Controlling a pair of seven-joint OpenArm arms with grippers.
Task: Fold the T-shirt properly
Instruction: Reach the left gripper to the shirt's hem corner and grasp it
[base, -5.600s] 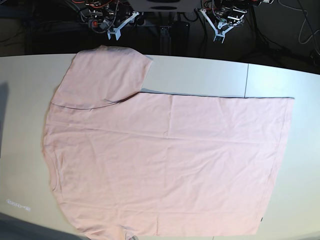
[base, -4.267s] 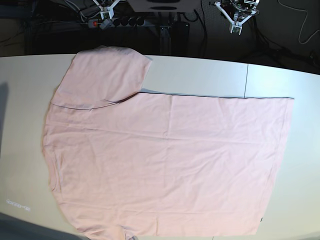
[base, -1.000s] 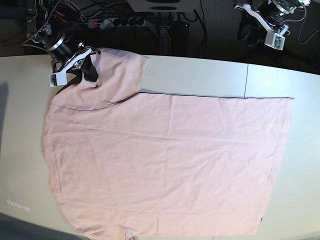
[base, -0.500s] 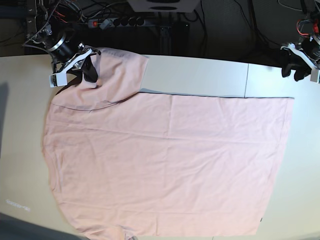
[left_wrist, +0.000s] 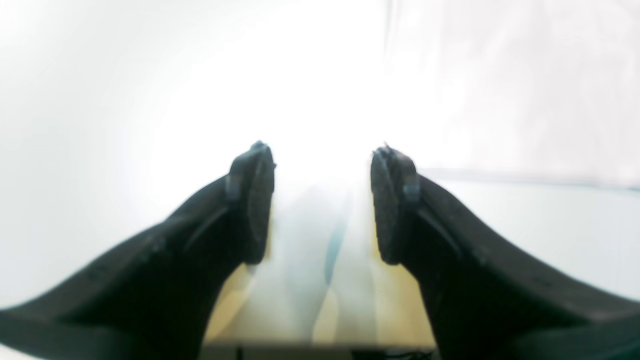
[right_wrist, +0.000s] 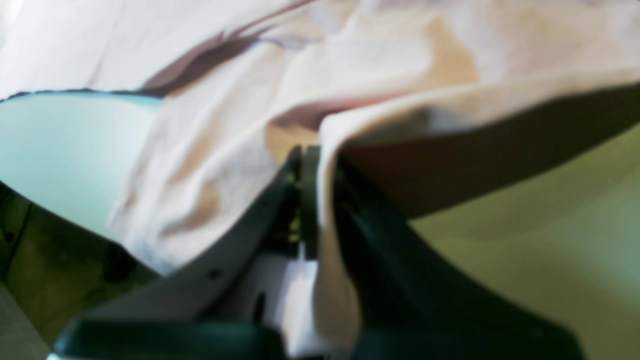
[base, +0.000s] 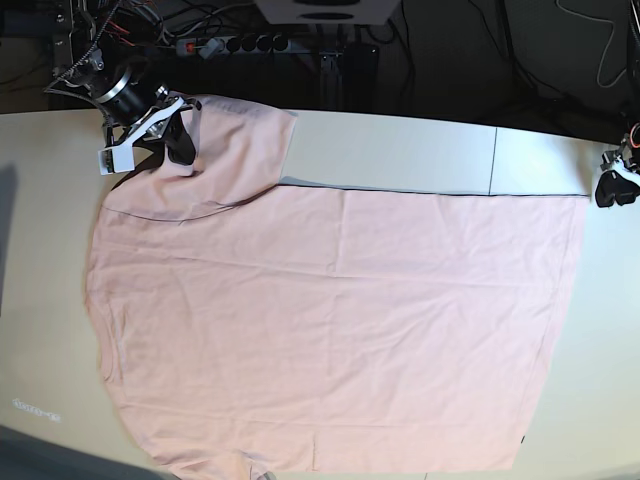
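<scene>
The pale pink T-shirt (base: 330, 320) lies flat on the table, plain side up, neck to the left and hem to the right. Its upper sleeve (base: 225, 150) points to the far edge. My right gripper (base: 172, 138) is shut on that sleeve's outer edge; in the right wrist view the gripper (right_wrist: 320, 200) pinches a fold of the pink cloth (right_wrist: 225, 150). My left gripper (base: 612, 188) is at the right edge, just outside the shirt's far hem corner. In the left wrist view the gripper (left_wrist: 322, 200) is open and empty, well above the table, with the shirt (left_wrist: 500, 100) at the upper right.
The white table (base: 400, 150) has a seam (base: 492, 160) running from its far edge to the shirt. Behind the far edge is a dark space with a power strip (base: 240, 43) and cables. A small printed mark (base: 35, 410) sits on the table at the lower left.
My left arm has swung from the back right down to the right edge beside the shirt's hem corner. My right gripper has shut on the sleeve. The shirt has not moved.
</scene>
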